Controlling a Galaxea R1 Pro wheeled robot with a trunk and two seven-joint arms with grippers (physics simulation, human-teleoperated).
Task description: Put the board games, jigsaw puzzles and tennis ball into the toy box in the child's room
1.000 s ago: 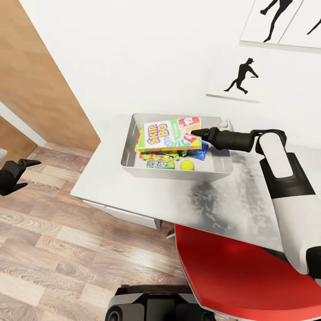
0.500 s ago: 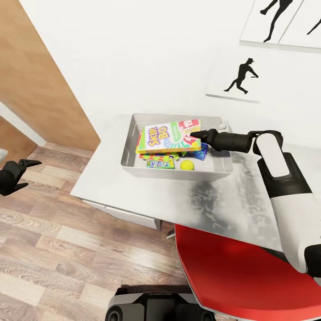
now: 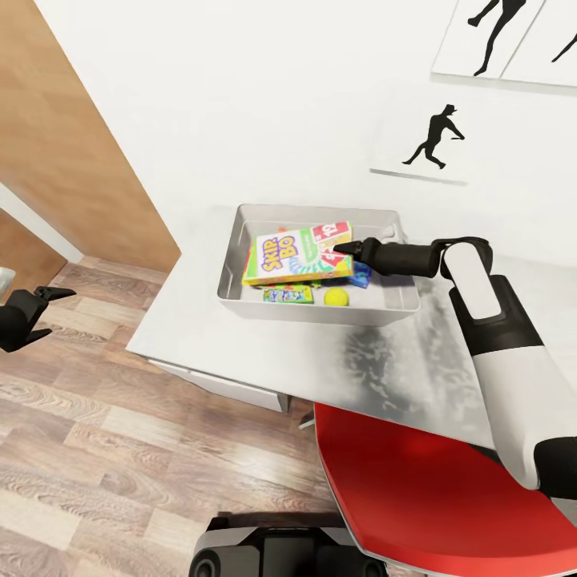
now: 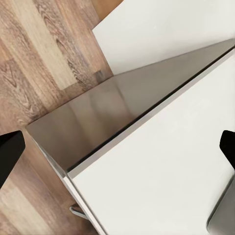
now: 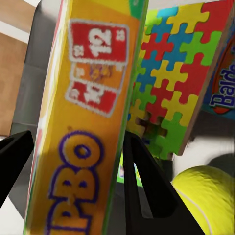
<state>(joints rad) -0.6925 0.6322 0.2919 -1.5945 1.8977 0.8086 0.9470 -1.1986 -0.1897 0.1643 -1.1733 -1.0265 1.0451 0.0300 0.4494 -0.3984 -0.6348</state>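
Observation:
The light grey toy box (image 3: 314,311) stands on the table (image 3: 377,361) by the wall. My right gripper (image 3: 343,250) reaches into it from the right, shut on the near end of a yellow-orange Skip-Bo board game (image 3: 292,255), which lies tilted over the other toys. In the right wrist view this board game (image 5: 88,122) sits between the two black fingers (image 5: 147,196). Behind it are a jigsaw puzzle (image 5: 181,73), a blue board game (image 5: 223,90) and the tennis ball (image 5: 210,196). The tennis ball (image 3: 336,297) rests by the box's front wall. My left gripper (image 3: 50,312) hangs open over the floor, far left.
A red chair (image 3: 433,489) stands close against the table's front edge, under my right arm. White drawers (image 3: 232,385) sit below the tabletop. A wooden wardrobe door (image 3: 72,144) is at the left, and silhouette pictures (image 3: 433,136) hang on the wall. The left wrist view looks onto the table's corner (image 4: 98,127).
My right gripper has moved left and lower with the Skip-Bo board game, which now lies flatter and deeper in the toy box. The left arm has hardly moved.

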